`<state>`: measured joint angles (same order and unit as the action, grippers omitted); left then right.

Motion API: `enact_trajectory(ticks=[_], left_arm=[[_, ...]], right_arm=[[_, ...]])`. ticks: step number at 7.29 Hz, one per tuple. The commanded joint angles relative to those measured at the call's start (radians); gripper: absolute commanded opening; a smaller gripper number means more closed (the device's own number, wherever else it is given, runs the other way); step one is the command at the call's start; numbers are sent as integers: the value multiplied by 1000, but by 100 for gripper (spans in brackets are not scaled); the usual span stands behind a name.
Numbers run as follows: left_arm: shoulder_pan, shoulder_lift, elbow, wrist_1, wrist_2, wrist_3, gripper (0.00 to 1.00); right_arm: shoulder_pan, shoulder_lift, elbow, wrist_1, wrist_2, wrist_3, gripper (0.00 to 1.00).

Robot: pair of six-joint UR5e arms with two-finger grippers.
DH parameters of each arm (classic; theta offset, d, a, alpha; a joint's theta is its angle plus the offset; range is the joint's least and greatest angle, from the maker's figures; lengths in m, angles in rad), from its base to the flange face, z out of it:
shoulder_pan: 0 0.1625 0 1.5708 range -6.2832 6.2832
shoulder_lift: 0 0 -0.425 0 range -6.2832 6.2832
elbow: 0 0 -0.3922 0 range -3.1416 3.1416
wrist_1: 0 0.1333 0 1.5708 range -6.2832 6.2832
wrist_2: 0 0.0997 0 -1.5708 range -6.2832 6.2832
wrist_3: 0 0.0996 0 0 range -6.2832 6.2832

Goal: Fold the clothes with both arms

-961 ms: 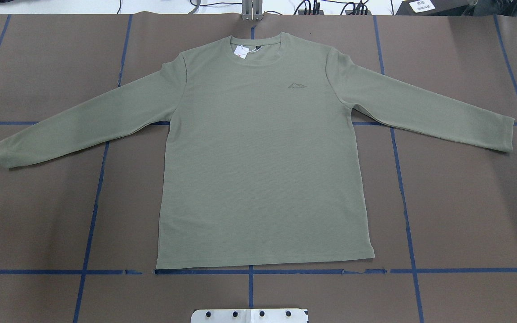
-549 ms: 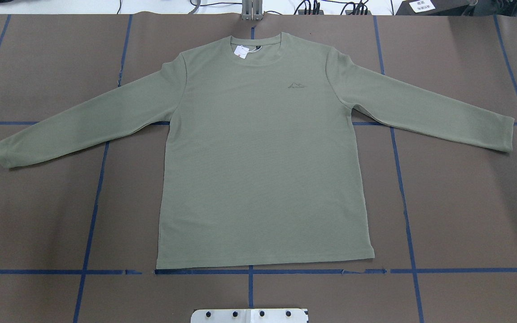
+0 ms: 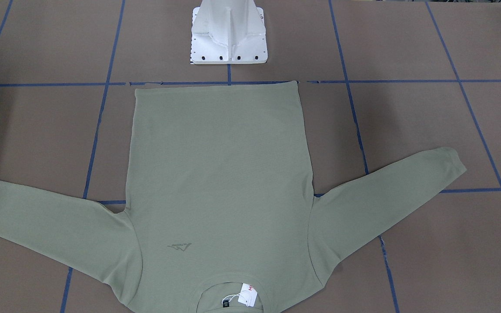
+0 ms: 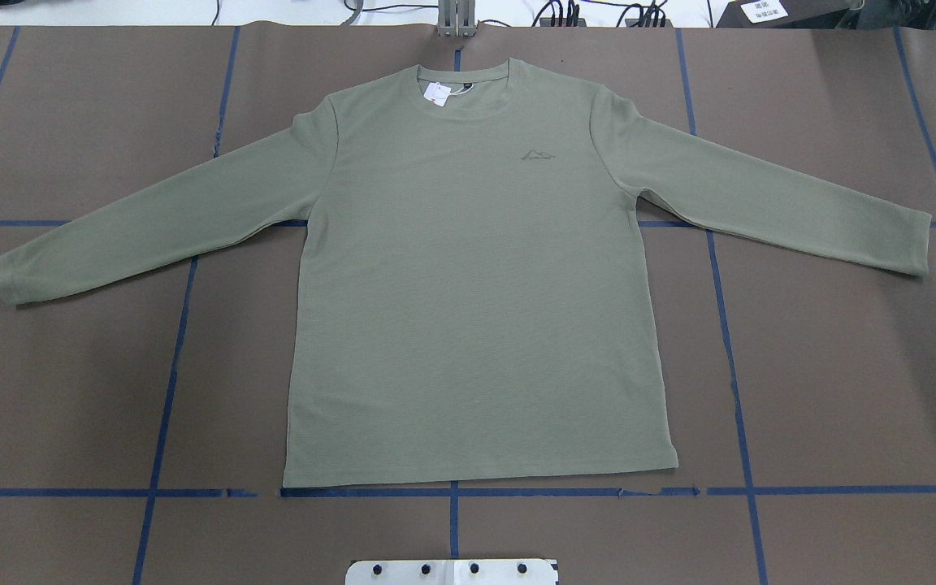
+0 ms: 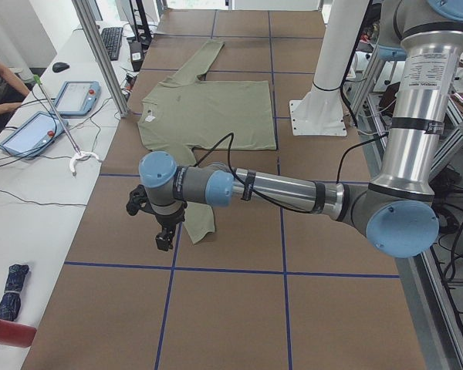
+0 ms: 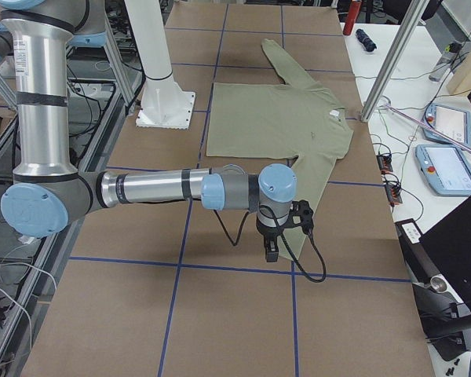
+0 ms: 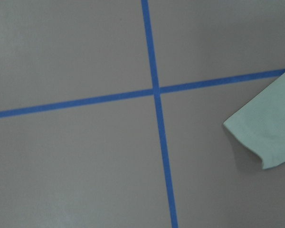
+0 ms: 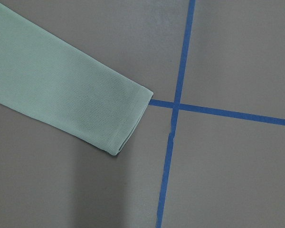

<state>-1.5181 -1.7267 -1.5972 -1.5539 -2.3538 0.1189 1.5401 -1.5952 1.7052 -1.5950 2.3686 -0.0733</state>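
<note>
Likely soft, light, limp shirt (image 4: 476, 284) — best pinched at left cuff (image 7: 266, 137) and right cuff (image 8: 128, 118) — cannot tell left gripper (image 5: 163, 240) or right gripper (image 6: 272, 251) spread or closed.

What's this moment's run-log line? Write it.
shirt: flat, unfolded | left gripper: near left-side cuff, state unclear | right gripper: near right-side cuff, state unclear

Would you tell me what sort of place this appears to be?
Likely a robotics lab: a left arm and right arm over a tape-gridded table, plus teach pendants on a side bench.
</note>
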Motion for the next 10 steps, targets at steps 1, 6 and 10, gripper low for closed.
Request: enact_trajectory(ticks=[1,6,10], left_arm=[[26,-8,-7,-47,-8,2,100],[41,-11,45,-218,-5,-4,100],[39,-11,43,-235,-7,-2,100]], right_arm=[[-69,1,-95,149,12,0,100],[-172,176,-406,493,3,154,100],[-291,173,-505,685,-98,263,100]])
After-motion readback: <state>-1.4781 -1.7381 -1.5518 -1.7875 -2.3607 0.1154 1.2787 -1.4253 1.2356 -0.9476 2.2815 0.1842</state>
